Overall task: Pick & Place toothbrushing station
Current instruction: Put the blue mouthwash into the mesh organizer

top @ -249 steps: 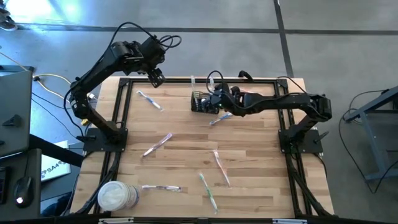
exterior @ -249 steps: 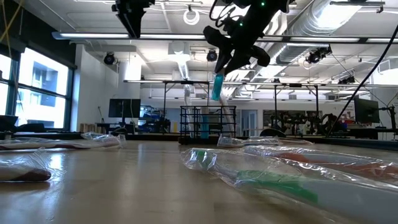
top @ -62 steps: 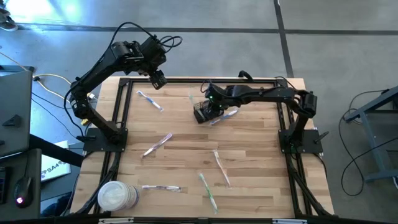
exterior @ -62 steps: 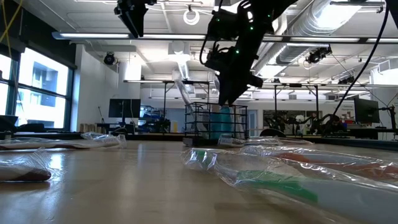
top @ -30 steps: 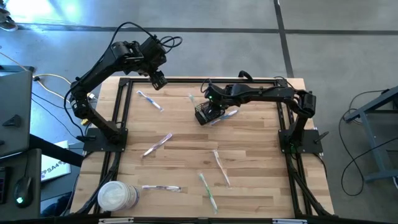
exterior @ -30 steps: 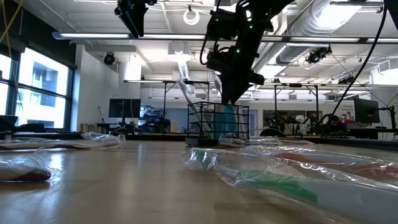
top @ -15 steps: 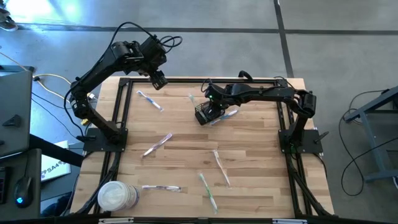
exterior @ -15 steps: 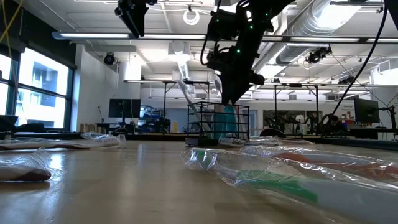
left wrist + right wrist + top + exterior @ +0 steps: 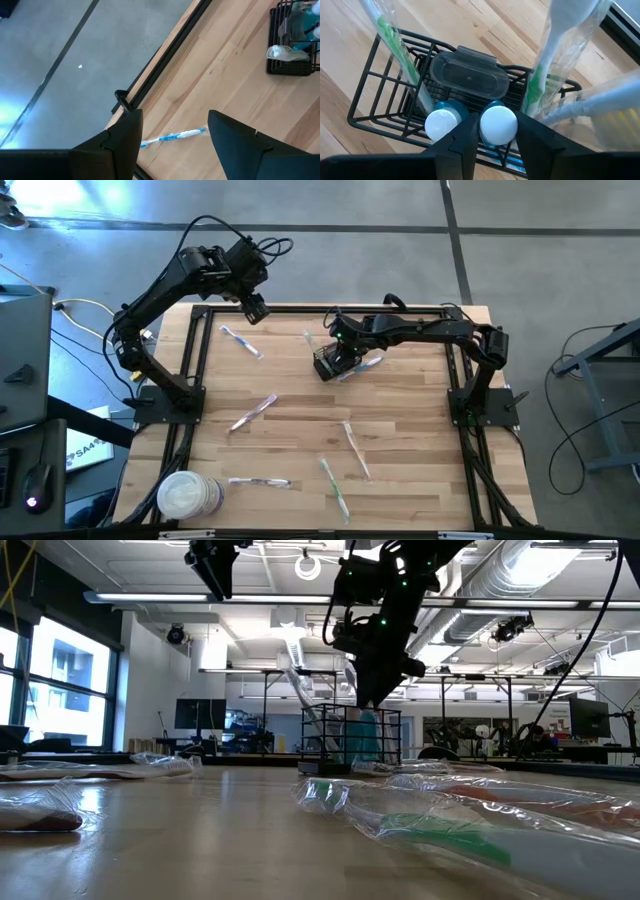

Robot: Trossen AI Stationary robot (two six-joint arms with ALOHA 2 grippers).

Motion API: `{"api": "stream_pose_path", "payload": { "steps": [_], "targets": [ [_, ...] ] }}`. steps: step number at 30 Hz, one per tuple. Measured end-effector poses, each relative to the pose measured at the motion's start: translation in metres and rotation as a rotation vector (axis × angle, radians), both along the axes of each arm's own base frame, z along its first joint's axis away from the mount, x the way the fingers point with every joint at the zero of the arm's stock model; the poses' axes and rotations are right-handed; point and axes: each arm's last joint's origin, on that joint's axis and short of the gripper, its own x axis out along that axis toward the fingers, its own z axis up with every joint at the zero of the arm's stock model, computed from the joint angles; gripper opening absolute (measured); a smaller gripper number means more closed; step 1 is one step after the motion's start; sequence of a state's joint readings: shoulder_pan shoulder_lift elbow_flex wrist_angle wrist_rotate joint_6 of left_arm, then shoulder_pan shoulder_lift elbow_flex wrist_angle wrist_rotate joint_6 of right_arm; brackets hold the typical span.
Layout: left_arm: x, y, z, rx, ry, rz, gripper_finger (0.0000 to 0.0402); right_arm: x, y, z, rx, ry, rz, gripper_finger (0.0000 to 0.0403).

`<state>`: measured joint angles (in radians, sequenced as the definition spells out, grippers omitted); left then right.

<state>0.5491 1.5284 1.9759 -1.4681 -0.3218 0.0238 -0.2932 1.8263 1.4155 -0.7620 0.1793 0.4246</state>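
The toothbrushing station, a black wire basket (image 9: pixel 328 364) (image 9: pixel 375 100), stands on the wooden table toward its far edge. It holds wrapped toothbrushes (image 9: pixel 400 55) leaning on its rim, a clear case (image 9: pixel 467 75) and two blue tubes with white caps. My right gripper (image 9: pixel 496 126) (image 9: pixel 342 348) reaches down into the basket, part open around one blue tube (image 9: pixel 492 147). My left gripper (image 9: pixel 255 308) (image 9: pixel 172 125) hangs open, high over the table's far left corner, with nothing between its fingers. My right gripper has the blue tube's white cap (image 9: pixel 509 125) between its two fingers, one on each side. The fingers come from above, slanting steeply down. The tube stands upright inside the basket beside the other tube; its lower end is hidden among the basket's contents.
Wrapped toothbrushes lie loose on the table: one at the far left (image 9: pixel 240 340), one beside the basket (image 9: pixel 362 365), one left of centre (image 9: pixel 252 412), several near the front (image 9: pixel 340 480). A round white tub (image 9: pixel 185 495) sits at the near left corner.
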Motion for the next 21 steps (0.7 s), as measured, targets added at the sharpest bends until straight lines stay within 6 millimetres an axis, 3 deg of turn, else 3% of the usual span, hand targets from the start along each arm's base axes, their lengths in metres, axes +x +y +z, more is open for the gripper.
{"api": "stream_pose_path", "payload": {
  "steps": [21],
  "targets": [
    [-0.0001, 0.0, 0.0, 0.0, 0.001, -0.002, 0.0221, -0.0019, 0.0006, 0.0063, 0.007, -0.031, 0.004, 0.0124]
  ]
}}
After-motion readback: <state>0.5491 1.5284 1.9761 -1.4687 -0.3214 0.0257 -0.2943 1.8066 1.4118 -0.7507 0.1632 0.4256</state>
